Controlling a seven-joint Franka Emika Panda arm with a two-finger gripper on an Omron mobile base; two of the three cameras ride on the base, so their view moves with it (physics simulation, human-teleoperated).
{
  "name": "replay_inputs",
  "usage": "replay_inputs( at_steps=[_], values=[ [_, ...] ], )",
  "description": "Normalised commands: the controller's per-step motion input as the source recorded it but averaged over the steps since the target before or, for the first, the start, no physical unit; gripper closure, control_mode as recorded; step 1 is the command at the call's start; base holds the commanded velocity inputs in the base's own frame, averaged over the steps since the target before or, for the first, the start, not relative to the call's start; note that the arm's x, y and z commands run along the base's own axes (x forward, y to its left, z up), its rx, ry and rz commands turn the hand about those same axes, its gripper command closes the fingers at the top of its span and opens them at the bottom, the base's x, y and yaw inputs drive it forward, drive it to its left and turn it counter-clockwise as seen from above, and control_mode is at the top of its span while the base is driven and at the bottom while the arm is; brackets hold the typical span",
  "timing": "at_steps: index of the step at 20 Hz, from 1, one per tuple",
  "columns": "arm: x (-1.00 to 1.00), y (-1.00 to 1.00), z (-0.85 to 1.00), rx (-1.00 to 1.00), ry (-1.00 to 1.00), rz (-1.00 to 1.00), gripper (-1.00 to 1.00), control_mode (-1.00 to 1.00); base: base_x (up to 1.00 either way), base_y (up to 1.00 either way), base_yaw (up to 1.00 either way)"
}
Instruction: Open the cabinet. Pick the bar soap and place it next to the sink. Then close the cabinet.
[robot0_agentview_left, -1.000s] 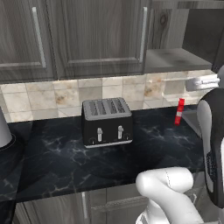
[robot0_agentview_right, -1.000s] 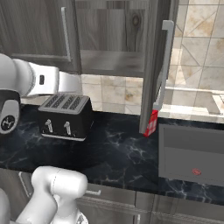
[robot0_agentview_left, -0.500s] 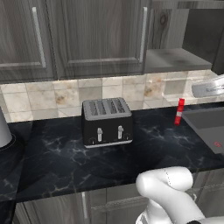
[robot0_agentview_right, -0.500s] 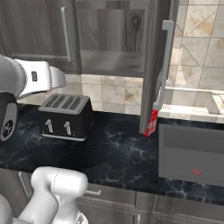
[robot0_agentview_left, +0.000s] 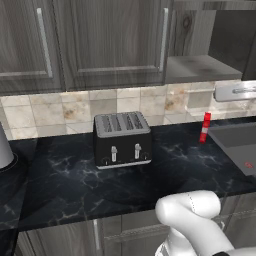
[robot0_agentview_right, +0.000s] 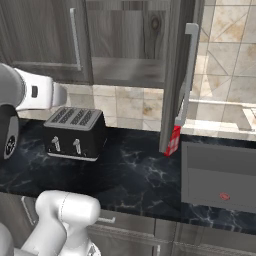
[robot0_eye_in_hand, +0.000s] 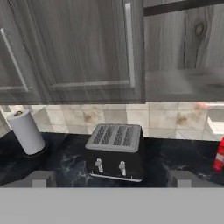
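Note:
The cabinet (robot0_agentview_left: 115, 42) hangs over the counter. Its left door (robot0_eye_in_hand: 87, 48) is shut, and its right door (robot0_agentview_right: 176, 75) stands swung out, edge-on, with the silver handle (robot0_agentview_right: 189, 65) facing me. The pale shelf (robot0_agentview_left: 200, 67) behind the open door looks bare. The bar soap stands on the counter beside the sink. The dark sink (robot0_agentview_right: 220, 175) lies at the right end of the counter. My gripper (robot0_eye_in_hand: 113, 180) is open and holds nothing; it hangs back from the counter, facing the toaster and the shut door. My arm (robot0_agentview_right: 30, 95) reaches off to the left.
A black toaster (robot0_agentview_left: 122, 139) stands mid-counter. The slim red-and-white bar soap stands beside the sink, partly behind the open door's lower edge (robot0_agentview_right: 173, 140). A paper towel roll (robot0_eye_in_hand: 26, 131) stands far left. A faucet (robot0_agentview_left: 235, 92) juts over the sink.
My arm has swung away from the sink side towards the left, leaving only my hand at the right edge of the left base view. The open cabinet door has not moved, and the gripper stays open.

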Motion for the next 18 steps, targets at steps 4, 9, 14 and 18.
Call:
replay_inputs(
  at_steps=[4,9,14,18],
  values=[
    [0.00,0.00,0.02,0.23,0.00,-0.04,-1.00,-1.00,0.00,0.00,0.00],
    [0.01,0.00,0.04,0.06,0.01,0.00,-1.00,-1.00,0.00,0.00,0.00],
    [0.25,0.00,0.04,-0.06,0.15,0.00,-1.00,-1.00,0.00,0.00,0.00],
    [0.28,0.00,0.04,-0.13,0.28,0.00,-1.00,-1.00,0.00,0.00,0.00]
  ],
)
